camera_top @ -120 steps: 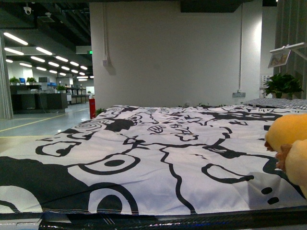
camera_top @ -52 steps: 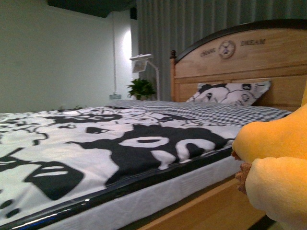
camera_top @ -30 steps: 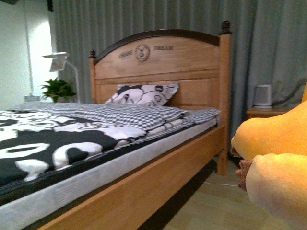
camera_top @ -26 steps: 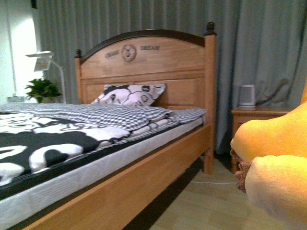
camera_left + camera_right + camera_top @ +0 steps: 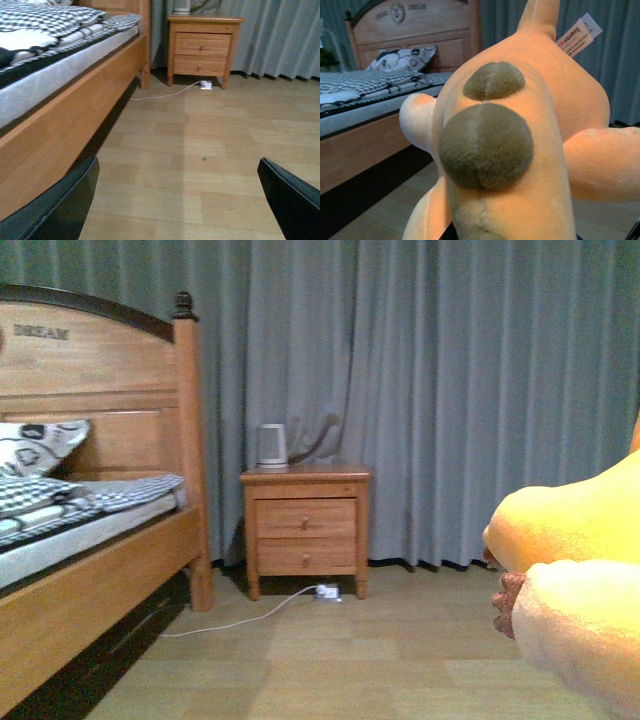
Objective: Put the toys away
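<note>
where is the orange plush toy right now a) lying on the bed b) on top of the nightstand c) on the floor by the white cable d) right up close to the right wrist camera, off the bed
d: the plush toy fills the right wrist view and pokes in at the front view's right edge, while the bed, nightstand top and floor by the cable hold no toy.

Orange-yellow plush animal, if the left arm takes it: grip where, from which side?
Probably a stubby limb, not the body: the soft orange-yellow plush animal is broad and rounded, while that limb juts out free and narrower. Come at its free end, fingers across it. The left gripper is open and empty.
</note>
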You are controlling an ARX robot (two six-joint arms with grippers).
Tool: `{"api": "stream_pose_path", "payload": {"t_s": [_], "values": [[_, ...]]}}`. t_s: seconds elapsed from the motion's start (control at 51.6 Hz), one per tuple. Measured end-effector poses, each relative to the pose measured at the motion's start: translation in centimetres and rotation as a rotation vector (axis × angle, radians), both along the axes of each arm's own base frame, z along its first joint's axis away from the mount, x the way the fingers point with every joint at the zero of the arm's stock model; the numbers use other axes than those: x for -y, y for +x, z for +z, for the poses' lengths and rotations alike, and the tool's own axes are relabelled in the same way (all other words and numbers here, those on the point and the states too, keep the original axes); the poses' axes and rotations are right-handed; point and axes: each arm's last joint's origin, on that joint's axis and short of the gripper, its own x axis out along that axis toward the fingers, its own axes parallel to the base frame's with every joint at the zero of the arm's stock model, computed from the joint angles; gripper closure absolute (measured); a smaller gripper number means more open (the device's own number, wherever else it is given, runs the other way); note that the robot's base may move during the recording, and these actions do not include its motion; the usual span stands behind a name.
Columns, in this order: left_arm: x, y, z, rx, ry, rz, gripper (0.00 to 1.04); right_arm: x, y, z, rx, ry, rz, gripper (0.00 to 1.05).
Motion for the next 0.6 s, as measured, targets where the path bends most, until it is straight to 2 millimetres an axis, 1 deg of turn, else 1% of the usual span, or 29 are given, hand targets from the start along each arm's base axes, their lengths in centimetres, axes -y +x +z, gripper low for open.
{"api": "stream_pose_path", "payload": {"t_s": [0.6], "values": [[0.01,0.0,0.0,0.0,0.0,-0.002,0.06,-0.01,-0.01,0.0,0.001,-0.001,0.003,0.97]]}}
